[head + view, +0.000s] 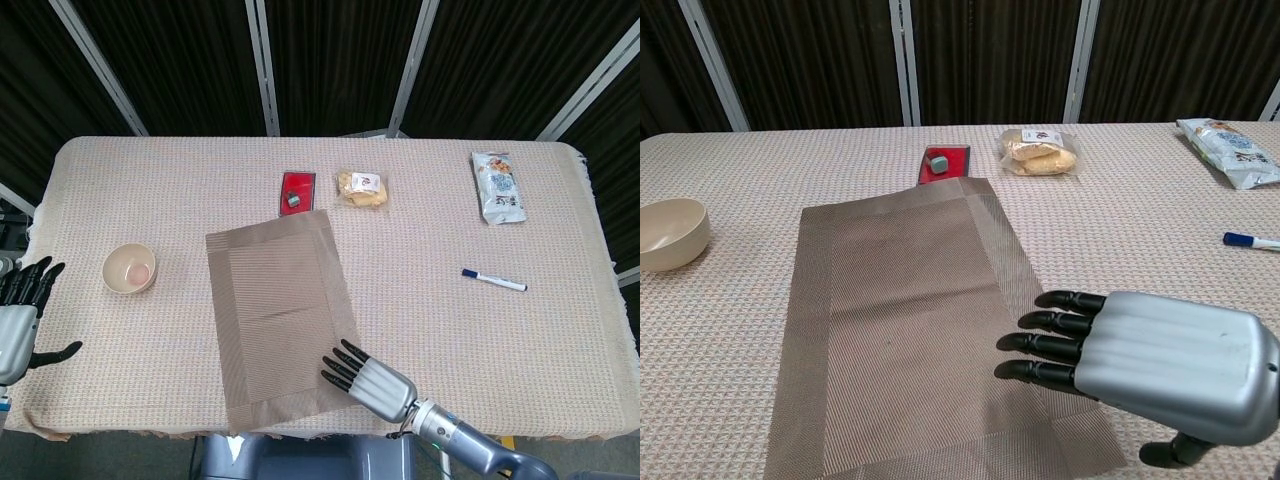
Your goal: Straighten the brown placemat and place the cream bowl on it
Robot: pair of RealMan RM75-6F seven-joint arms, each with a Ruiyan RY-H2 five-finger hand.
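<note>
Right hand (367, 380), palm down, fingers extended and slightly spread, nothing held, is positioned over the near right corner of the brown placemat (280, 310). Left hand (20, 315), fingers apart and empty, is seen at the tabletop's (430, 240) near left edge. The placemat is laid askew at centre. Cream bowl (129, 269) is set well left of it. Beyond: red tray (297, 190), snack packet (361, 187), marker (494, 280), foil bag (497, 186).
</note>
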